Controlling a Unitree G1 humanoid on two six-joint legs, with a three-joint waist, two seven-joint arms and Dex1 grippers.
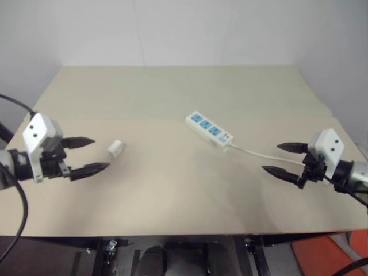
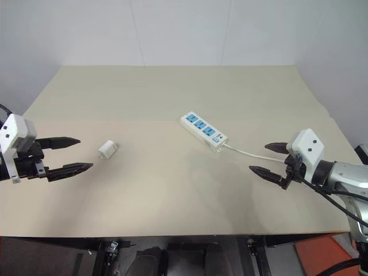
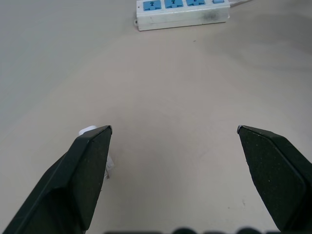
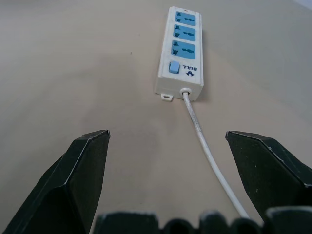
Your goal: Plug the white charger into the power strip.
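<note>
While both end effectors hang above the tabletop (image 1: pixel 172 190) with nothing between their fingers, the job sits at its very start: the charger has not been picked up and no socket is filled.

Seen from the head camera, the left end effector (image 1: pixel 86 155) has its two black fingers spread wide, pointing toward three o'clock. The white charger (image 1: pixel 115 148) lies loose on the tabletop just beyond those fingertips, near but not touching. In the left wrist view it peeks out beside one finger (image 3: pixel 90 165), mostly hidden behind it, so I cannot tell which way its prongs face.

The right end effector (image 1: pixel 286 159) is likewise spread and empty, pointing toward nine o'clock. The power strip (image 1: pixel 209 129) lies near the middle of the tabletop, slanted from ten o'clock to four o'clock, with three blue sockets facing up and the switch at the four o'clock end. Its thin cord (image 1: pixel 261 154) runs from that end toward the right end effector and passes between the right fingers in the right wrist view. Charger and strip lie well apart.

As I judge it, the step in hand is the approach to the charger. The next move calls for the left end effector to ease forward and down until the charger sits squarely between its fingers, then close on its sides. The right end effector looks well placed to steady the strip later.
</note>
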